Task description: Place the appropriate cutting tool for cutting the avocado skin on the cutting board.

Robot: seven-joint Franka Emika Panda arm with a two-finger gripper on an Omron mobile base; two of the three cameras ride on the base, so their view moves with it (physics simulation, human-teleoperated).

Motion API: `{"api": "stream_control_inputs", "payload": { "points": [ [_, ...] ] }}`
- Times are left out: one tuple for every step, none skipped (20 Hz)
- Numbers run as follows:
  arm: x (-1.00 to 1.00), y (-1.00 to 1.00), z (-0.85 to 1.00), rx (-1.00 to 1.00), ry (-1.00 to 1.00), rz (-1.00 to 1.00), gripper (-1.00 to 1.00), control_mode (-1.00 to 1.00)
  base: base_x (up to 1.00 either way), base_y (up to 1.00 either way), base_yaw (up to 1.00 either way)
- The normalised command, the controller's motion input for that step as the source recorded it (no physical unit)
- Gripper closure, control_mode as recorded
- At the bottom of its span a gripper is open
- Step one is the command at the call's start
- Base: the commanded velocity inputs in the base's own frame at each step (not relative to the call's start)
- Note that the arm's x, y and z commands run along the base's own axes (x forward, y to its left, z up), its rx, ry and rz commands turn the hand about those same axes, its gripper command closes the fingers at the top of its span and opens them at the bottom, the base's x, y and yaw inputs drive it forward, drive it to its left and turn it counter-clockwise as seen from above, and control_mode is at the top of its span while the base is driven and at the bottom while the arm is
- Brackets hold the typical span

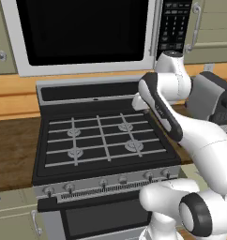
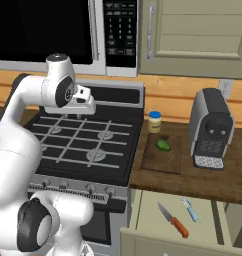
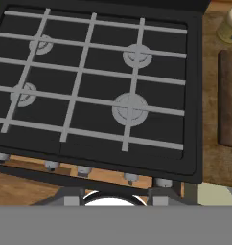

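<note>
The cutting tool [image 2: 173, 220], a small knife with a silver blade and an orange-red handle, lies in an open drawer [image 2: 143, 220] below the counter at the right. On the counter beside the stove lies the dark-brown cutting board [image 2: 163, 156] [image 3: 229, 98], and the small green avocado [image 2: 163, 145] rests on it. My gripper [image 2: 75, 116] [image 3: 115, 197] hangs over the back of the stove, far to the left of the drawer. It points down at the burners, open, with nothing between its fingertips.
A thin light-blue-handled utensil [image 2: 191, 210] lies beside the knife in the drawer. A small jar [image 2: 154, 121] [image 3: 230, 24] stands behind the board, and a grey coffee machine [image 2: 211, 128] [image 1: 211, 96] to its right. The black stove [image 2: 88, 145] spans the middle, under a microwave [image 2: 68, 30].
</note>
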Motion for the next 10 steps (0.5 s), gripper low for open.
{"api": "stream_control_inputs", "payload": {
  "points": [
    [-0.04,0.01,0.0,0.0,0.0,0.0,-1.0,-1.0,0.0,0.0,0.0],
    [-0.49,0.0,0.0,0.0,-0.06,0.0,-1.0,-1.0,0.0,0.0,0.0],
    [-0.74,-0.38,0.0,0.0,-0.24,0.0,-1.0,-1.0,0.0,0.0,0.0],
    [-0.76,-0.18,-0.1,0.0,-0.12,0.0,-1.0,-1.0,0.0,0.0,0.0],
    [-1.0,-0.16,-0.37,-0.07,-0.19,0.0,-1.0,-1.0,0.0,0.0,0.0],
    [-1.0,-0.38,-0.47,-0.06,-0.21,0.0,-1.0,-1.0,0.0,0.0,0.0],
    [-1.0,-0.54,-0.71,-0.04,-0.09,-0.03,-1.0,-1.0,0.0,0.0,0.0],
    [-1.0,-0.62,-0.61,-0.04,0.0,-0.03,-1.0,-1.0,0.0,0.0,0.0],
    [-1.0,-0.49,-0.66,-0.04,0.0,-0.07,-1.0,-1.0,0.0,0.0,0.0],
    [-0.86,-1.0,-0.54,0.0,0.09,-0.07,-1.0,-1.0,0.0,0.0,0.0]
  ]
}}
